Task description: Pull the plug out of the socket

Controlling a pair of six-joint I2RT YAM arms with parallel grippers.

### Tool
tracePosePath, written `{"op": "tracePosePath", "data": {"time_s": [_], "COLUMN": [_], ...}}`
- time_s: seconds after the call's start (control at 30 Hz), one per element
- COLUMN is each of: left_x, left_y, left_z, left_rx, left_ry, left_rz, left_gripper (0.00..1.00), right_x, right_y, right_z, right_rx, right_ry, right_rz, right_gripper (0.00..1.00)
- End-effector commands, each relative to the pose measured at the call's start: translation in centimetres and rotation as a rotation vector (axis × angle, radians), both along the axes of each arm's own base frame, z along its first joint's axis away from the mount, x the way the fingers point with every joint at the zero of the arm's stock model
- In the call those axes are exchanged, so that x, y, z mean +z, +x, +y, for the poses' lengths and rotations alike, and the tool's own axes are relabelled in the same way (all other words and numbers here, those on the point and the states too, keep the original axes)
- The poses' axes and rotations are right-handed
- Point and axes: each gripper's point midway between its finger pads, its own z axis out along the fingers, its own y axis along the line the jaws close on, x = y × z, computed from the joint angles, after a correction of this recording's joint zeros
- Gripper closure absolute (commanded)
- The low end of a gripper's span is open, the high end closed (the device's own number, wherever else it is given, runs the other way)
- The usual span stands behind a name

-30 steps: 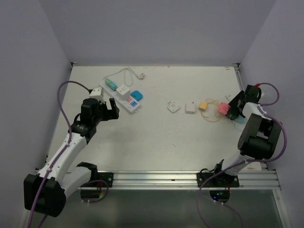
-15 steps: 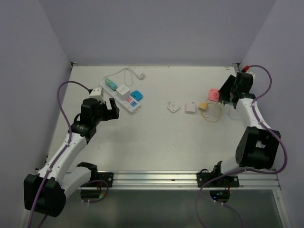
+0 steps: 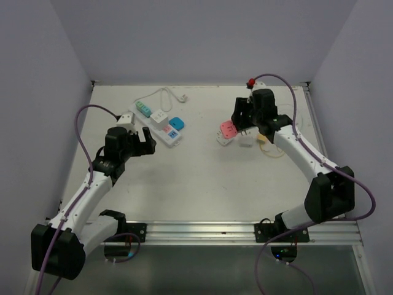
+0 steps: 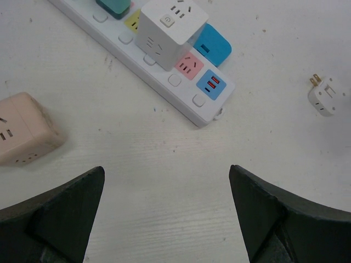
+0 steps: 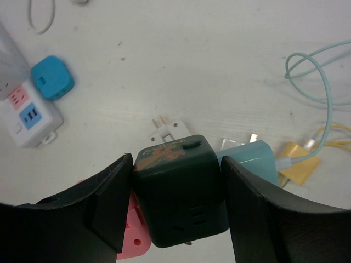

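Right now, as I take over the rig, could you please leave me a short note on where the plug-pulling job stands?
Left pincer: open, empty, hovering just short of the near end of the power strip.
Right pincer: shut on a cube adapter, over a loose white adapter mid-table, well away from the power strip.
Socket: the dark green cube in the right pincer, with a pink plug and a teal plug seated in it.
Done: no pull that I can confirm.
Left: probably close the left pincer on the pink plug and pull it out.
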Motion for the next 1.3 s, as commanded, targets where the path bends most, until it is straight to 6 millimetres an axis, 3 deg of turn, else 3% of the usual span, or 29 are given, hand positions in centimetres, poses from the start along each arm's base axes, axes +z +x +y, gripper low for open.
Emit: {"op": "tracePosePath", "data": {"time_s": [0.0,0.13,0.2,0.3,0.43,0.5,0.73,1.03,1.27], "left_x": [1.3,1.3,1.4,1.8,2.0,2.0,-2.0,-3.1,-4.1], "left_y": [0.6,0.5,0.3,-0.3,-1.7,-2.8,-6.8,-8.0,-7.8], "left_z": [-1.6,-2.8,-3.4,-3.9,-4.3,-4.8,-7.4,-11.8,-13.2], "left_rx": [-0.048,-0.096,-0.123,-0.145,-0.172,-0.186,-0.224,-0.267,-0.26], "left_ry": [-0.072,-0.116,-0.144,-0.167,-0.198,-0.24,-0.487,-0.641,-0.679], "left_rz": [-0.045,-0.035,-0.031,-0.028,-0.013,0.003,0.098,0.134,0.177], "left_gripper": [0.0,0.0,0.0,0.0,0.0,0.0,0.01,0.02,0.07], "right_x": [0.7,-2.1,-3.0,-5.3,-7.6,-8.7,-11.2,-11.1,-10.5], "right_y": [-1.8,-4.9,-6.0,-9.2,-11.1,-11.5,-11.8,-11.9,-12.1], "right_z": [4.1,10.4,12.4,17.0,19.7,20.4,20.9,20.0,18.7], "right_rx": [0.13,0.293,0.365,0.548,0.636,0.626,0.493,0.251,0.125], "right_ry": [-0.022,-0.071,-0.122,-0.225,-0.238,-0.225,-0.246,-0.092,-0.014], "right_rz": [-0.021,0.044,0.054,0.077,0.106,0.126,0.17,0.21,0.195], "right_gripper": [1.0,1.0,1.0,1.0,1.0,1.0,1.0,1.0,1.0]}}
